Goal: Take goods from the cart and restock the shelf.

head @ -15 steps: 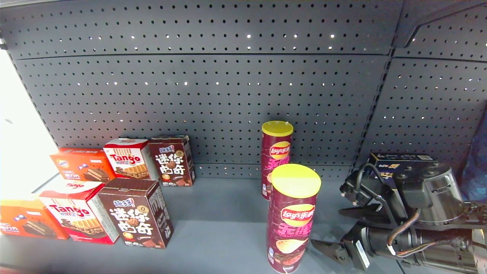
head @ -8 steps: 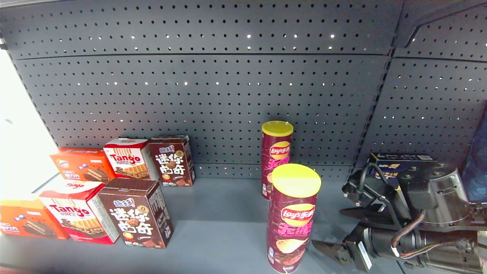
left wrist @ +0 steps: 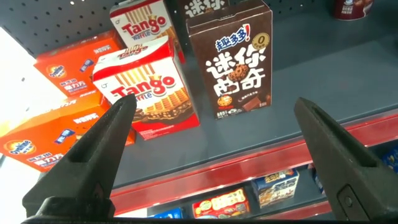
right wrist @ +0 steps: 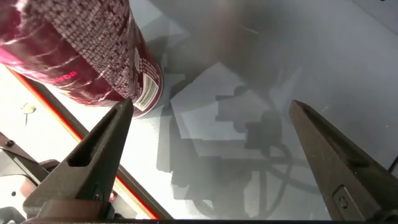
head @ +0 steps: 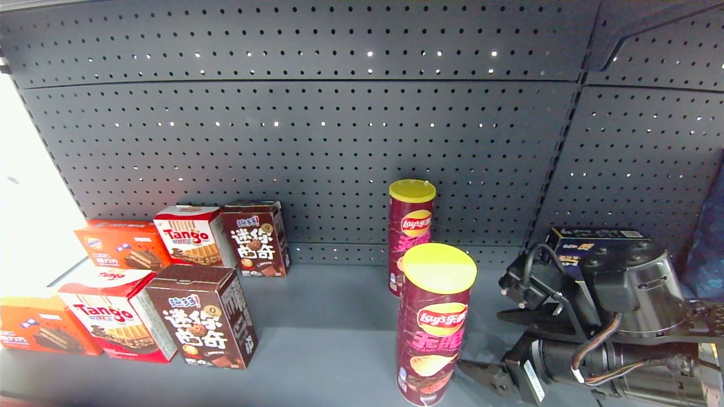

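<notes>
While 2 cans (head: 435, 322) stand on the shelf (head: 328, 316), your right gripper (head: 481, 342) — just beside the front one — and left gripper (left wrist: 214, 102) gape empty; restocking looks begun, hardly finished.

The tall maroon cardboard chip can (head: 432, 333) at the front has a flat yellow lid, a red-and-yellow logo, pink lettering and a pale chip picture. The matching maroon can (head: 411, 232) behind it has the same yellow lid. The grey metal shelf board (head: 328, 339) is plain, and the dark grey metal back panel (head: 317, 141) is dotted with rows of small holes. The brown cardboard biscuit boxes (head: 203, 319) bear white characters, the red-and-white wafer boxes (head: 116, 319) a golden lattice picture, and the orange cardboard boxes (head: 121, 246) a brown cake picture. The shelf's front strip (left wrist: 249, 171) is red.
</notes>
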